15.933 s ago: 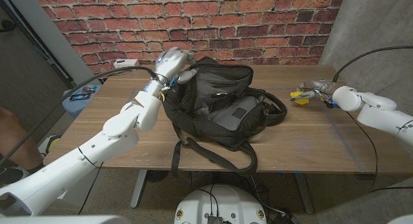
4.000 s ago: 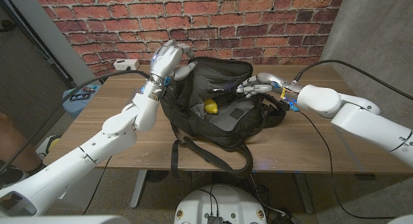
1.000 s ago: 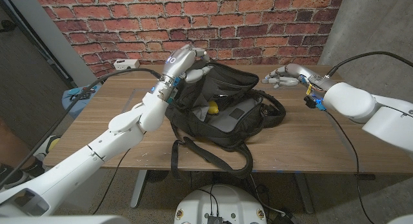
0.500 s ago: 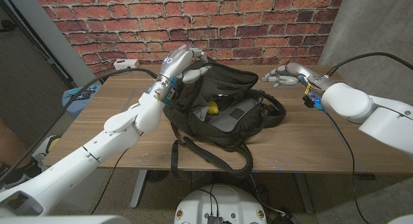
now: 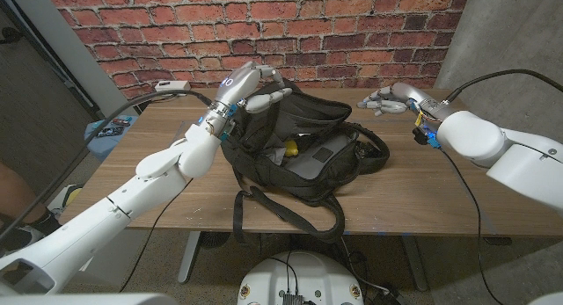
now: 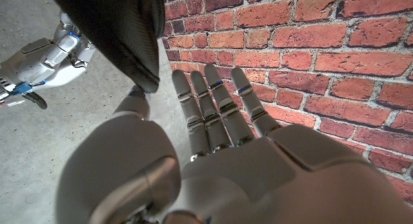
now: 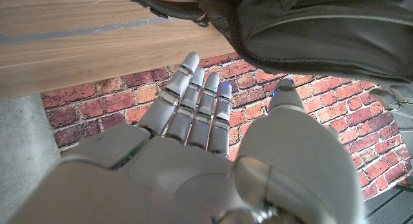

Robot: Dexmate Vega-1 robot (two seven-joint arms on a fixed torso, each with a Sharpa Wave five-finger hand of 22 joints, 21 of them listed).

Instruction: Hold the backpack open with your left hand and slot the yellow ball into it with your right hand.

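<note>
Compared with four seconds ago, the right hand point(image 5: 387, 98) is no longer at the mouth of the backpack point(image 5: 299, 147); it is now away from the bag, above the far right part of the wooden table point(image 5: 422, 195). It holds nothing, and in the right wrist view its fingers point(image 7: 193, 101) are straight and close together, with the thumb apart. Compared with one second ago, the left hand point(image 5: 251, 83) has loosened at the top rim of the backpack: its fingers are now stretched out over the rim. In the left wrist view the left hand's fingers point(image 6: 216, 111) are straight, and a black edge of the bag lies beside the thumb, but it is not clear whether the hand pinches it. The yellow ball point(image 5: 288, 148) lies inside the open backpack, near the middle of the opening. The backpack lies on the table with its straps point(image 5: 290, 213) hanging over the near edge. A brick wall point(image 5: 352, 32) stands behind the table.
</note>
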